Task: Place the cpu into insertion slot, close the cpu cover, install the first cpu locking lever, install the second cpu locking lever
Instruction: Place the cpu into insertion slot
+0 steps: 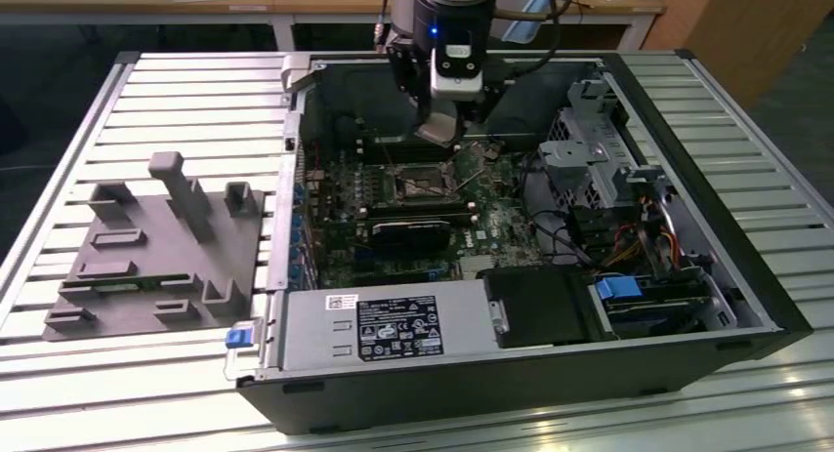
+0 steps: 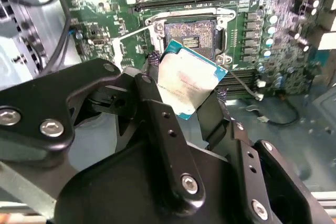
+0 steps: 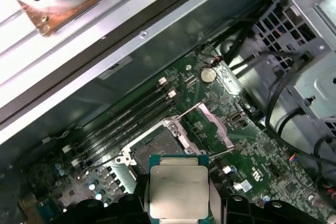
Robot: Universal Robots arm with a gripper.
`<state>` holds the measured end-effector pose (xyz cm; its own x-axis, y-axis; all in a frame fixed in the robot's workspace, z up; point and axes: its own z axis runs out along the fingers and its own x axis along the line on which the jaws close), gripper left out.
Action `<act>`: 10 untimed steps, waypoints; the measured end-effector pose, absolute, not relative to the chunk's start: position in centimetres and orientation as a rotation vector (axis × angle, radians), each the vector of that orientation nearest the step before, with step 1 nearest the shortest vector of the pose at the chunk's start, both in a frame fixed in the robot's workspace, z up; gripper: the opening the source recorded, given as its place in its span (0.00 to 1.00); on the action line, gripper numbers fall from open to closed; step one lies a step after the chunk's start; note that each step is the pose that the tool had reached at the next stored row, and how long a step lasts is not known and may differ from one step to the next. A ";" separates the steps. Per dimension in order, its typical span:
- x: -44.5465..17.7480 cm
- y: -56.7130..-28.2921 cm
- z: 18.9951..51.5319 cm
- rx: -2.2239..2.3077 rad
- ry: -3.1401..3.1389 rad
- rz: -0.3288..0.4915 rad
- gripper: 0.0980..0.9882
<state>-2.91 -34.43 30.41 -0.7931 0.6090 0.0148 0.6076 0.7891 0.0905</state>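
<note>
My gripper (image 1: 438, 132) hangs inside the open computer case, just above the motherboard, and is shut on the cpu (image 2: 186, 80). The cpu is a flat square chip with a silver top and a green rim, pinched at two opposite edges between black fingers (image 2: 157, 111). In the first wrist view the cpu (image 3: 178, 190) sits level in the gripper (image 3: 178, 199), a short way off the insertion slot (image 3: 156, 149). The insertion slot (image 2: 190, 36) is bare, with a dark centre and a silvery rim. The cpu cover (image 3: 209, 125) stands swung open beside the slot. From outside, the insertion slot (image 1: 414, 184) lies just below the gripper.
Long black memory slots (image 3: 126, 121) run beside the socket. A drive cage with cables (image 1: 603, 164) fills the case on the exterior view's right. The power supply (image 1: 378, 325) sits at the near side. A grey fixture plate (image 1: 156, 252) lies on the table outside the case.
</note>
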 end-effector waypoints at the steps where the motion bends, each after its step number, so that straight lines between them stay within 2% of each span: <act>1: -2.9 -34.4 30.4 1.032 2.947 0.141 0.49; 10: -2.9 -34.4 30.0 1.265 2.847 0.138 0.49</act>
